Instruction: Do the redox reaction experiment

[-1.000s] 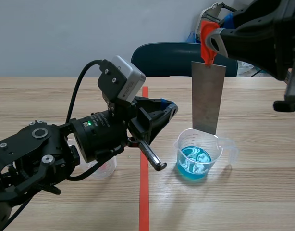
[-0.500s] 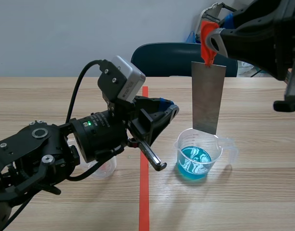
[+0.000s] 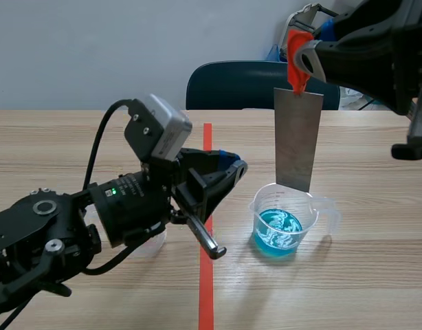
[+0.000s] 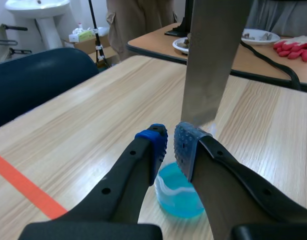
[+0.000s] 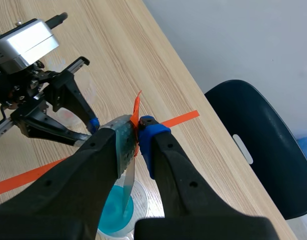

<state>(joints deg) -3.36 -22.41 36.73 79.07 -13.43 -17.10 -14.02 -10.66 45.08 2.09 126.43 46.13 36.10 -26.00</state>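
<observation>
A clear beaker [image 3: 283,223] of blue liquid stands right of the tape line. A grey metal plate [image 3: 297,141] hangs upright over it, its lower edge just inside the rim. My right gripper [image 3: 298,63] is shut on the plate's top, where there is an orange-red tab. In the right wrist view the plate [image 5: 127,182] runs edge-on from my right gripper [image 5: 136,131] down to the beaker [image 5: 116,217]. My left gripper [image 3: 228,167] is shut on nothing, a little left of the beaker. In its own view my left gripper [image 4: 171,144] is above the beaker [image 4: 176,195], just short of the plate [image 4: 213,55].
A small clear cup [image 3: 150,240] sits on the table under my left arm. The orange-red tape line [image 3: 206,275] runs between the arms. A dark blue chair [image 3: 245,82] stands behind the table. Another table [image 4: 273,55] with a plate and red gloves lies beyond.
My left arm has drawn back to the left and dropped a little, away from the beaker. The right gripper and the plate have not moved.
</observation>
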